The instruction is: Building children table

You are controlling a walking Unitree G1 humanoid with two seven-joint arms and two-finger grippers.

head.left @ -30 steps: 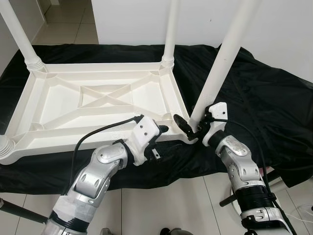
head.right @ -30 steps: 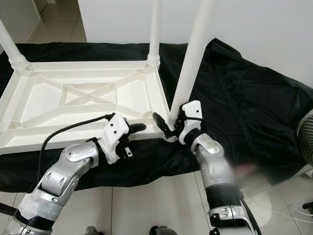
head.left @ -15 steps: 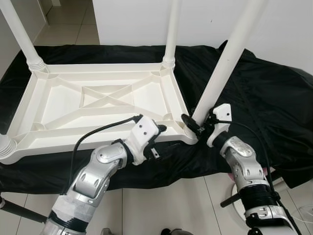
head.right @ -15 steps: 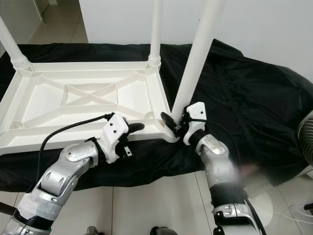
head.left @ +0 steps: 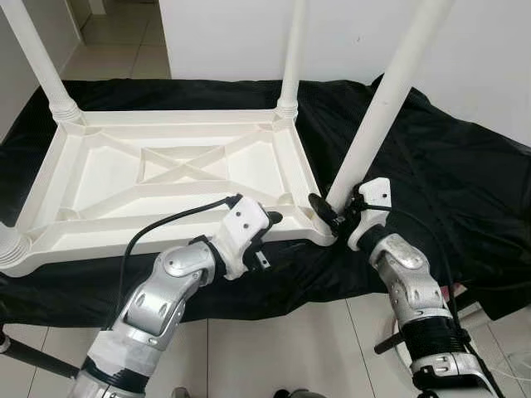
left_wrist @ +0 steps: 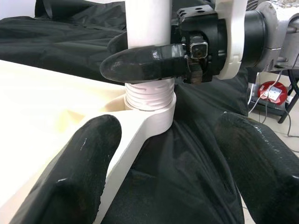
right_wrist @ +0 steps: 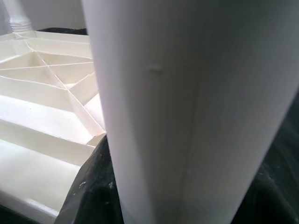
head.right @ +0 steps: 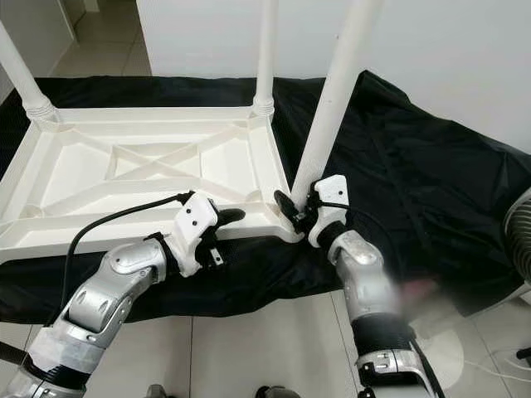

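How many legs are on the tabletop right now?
4. Far left corner leg, far right corner leg, near right corner leg gripped at its base by the right gripper, and a near left corner leg, mostly cropped.

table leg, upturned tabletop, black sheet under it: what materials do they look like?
Table leg: looks like molded white plastic, smooth semi-gloss, with a ribbed threaded collar at its base where the right gripper grips it.
Tabletop: likely the same plastic, judging by the molded ribs crossing its underside.
Black sheet: thin fabric or plastic film, wrinkled with a slight sheen; can't tell which.
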